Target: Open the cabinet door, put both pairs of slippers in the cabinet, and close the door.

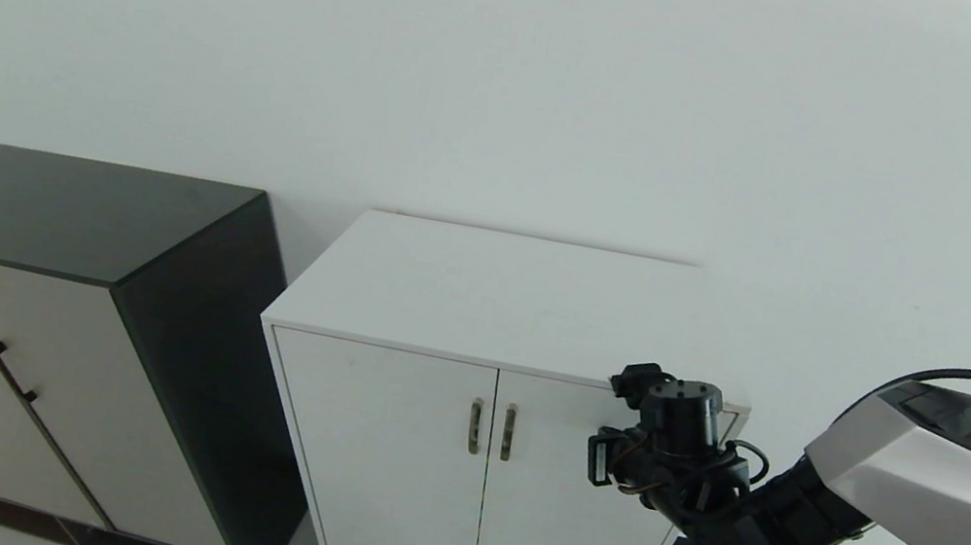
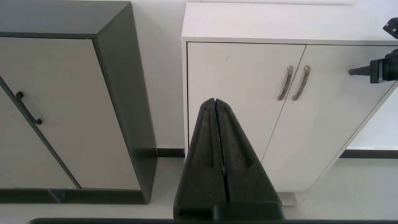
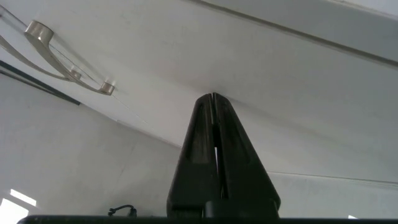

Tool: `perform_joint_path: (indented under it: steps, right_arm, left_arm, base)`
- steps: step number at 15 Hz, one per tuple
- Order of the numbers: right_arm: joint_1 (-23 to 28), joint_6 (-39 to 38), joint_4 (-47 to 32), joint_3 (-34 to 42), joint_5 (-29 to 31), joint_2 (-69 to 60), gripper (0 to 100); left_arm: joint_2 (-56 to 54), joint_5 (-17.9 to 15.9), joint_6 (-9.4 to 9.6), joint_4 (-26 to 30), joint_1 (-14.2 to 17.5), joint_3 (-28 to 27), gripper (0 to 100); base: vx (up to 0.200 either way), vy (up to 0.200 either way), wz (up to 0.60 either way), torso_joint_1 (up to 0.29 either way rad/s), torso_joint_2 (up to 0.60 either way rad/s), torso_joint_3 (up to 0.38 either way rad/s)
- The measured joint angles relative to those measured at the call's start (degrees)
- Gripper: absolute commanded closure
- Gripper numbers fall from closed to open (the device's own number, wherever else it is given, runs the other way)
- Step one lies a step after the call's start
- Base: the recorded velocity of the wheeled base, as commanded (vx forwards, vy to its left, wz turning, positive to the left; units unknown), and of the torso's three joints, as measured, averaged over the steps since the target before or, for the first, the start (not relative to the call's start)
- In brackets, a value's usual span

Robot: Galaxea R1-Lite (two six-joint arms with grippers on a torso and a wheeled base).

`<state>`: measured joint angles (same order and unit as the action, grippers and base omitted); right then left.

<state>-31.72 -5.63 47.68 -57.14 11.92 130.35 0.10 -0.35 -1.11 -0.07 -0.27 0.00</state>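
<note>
Cabinet door (image 1: 549,540) closed, right hand (image 3: 214,99) just beside

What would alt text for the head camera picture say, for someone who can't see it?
A white two-door cabinet stands against a pale wall with both doors shut. The robot's right tool is in front of the right door, beside the paired centre handles. A dark cabinet stands on the left.

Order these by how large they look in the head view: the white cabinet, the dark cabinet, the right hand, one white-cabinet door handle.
1. The white cabinet and the dark cabinet look about alike; the dark one runs off the picture's edge, so I do not rank them.
2. The right hand.
3. The door handle.
</note>
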Motion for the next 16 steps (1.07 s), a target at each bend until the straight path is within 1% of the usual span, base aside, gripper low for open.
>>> perform_joint_path:
  steps: [6, 10, 11, 13, 16]
  right_arm:
    - [0.0, 0.0, 1.8, 0.7, 0.5, -0.1, 100]
    - [0.2, 0.2, 3.9, 5.9, 1.0, -5.9, 100]
    - [0.5, 0.2, 4.1, 7.7, 1.0, -8.0, 100]
    - [1.4, 0.2, 4.1, 13.7, 1.2, -13.7, 100]
    - [3.1, 0.7, 4.1, 26.6, 2.5, -24.4, 100]
  left_arm:
    - [0.0, 0.0, 0.02, 0.0, 0.0, 0.0, 100]
    - [0.0, -0.2, 0.07, 0.0, 0.0, 0.0, 100]
    - [0.0, -0.2, 0.07, 0.0, 0.0, 0.0, 100]
    - [0.0, -0.2, 0.07, 0.0, 0.0, 0.0, 100]
    - [0.0, -0.2, 0.07, 0.0, 0.0, 0.0, 100]
  base:
    - [0.0, 0.0, 0.0, 0.0, 0.0, 0.0]
    - [0.0, 0.0, 0.0, 0.0, 0.0, 0.0]
    - [0.0, 0.0, 0.0, 0.0, 0.0, 0.0]
    - [0.0, 0.0, 0.0, 0.0, 0.0, 0.0]
    - [0.0, 0.0, 0.0, 0.0, 0.0, 0.0]
